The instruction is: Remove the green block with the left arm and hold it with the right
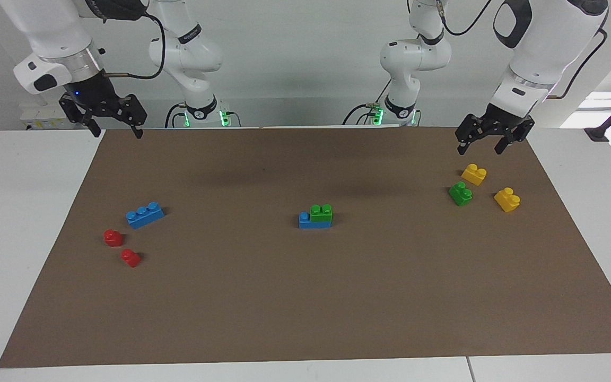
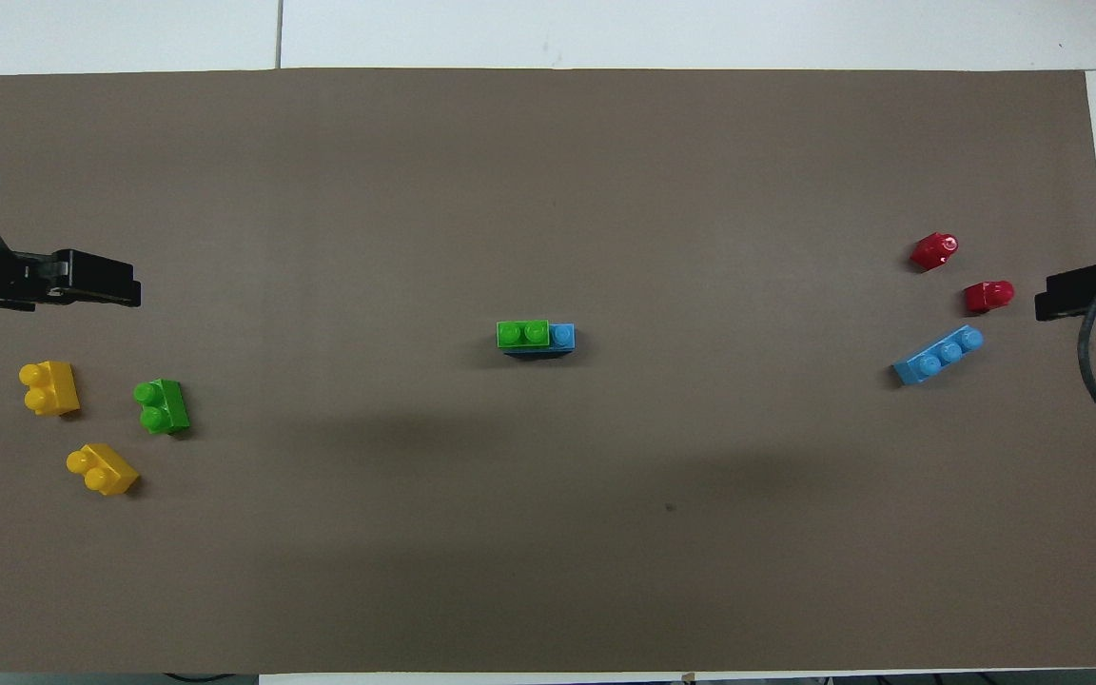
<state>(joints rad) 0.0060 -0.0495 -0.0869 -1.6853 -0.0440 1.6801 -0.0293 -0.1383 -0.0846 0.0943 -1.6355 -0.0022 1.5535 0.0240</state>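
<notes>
Arms wait raised, left pincer [image 1: 488, 142] and right pincer [image 1: 116, 127] open, empty.

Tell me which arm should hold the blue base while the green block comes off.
Right. The green block covers the left-arm end of the blue brick, leaving its right-arm end bare. Both the right gripper and left gripper hang open, away from the stack.
</notes>
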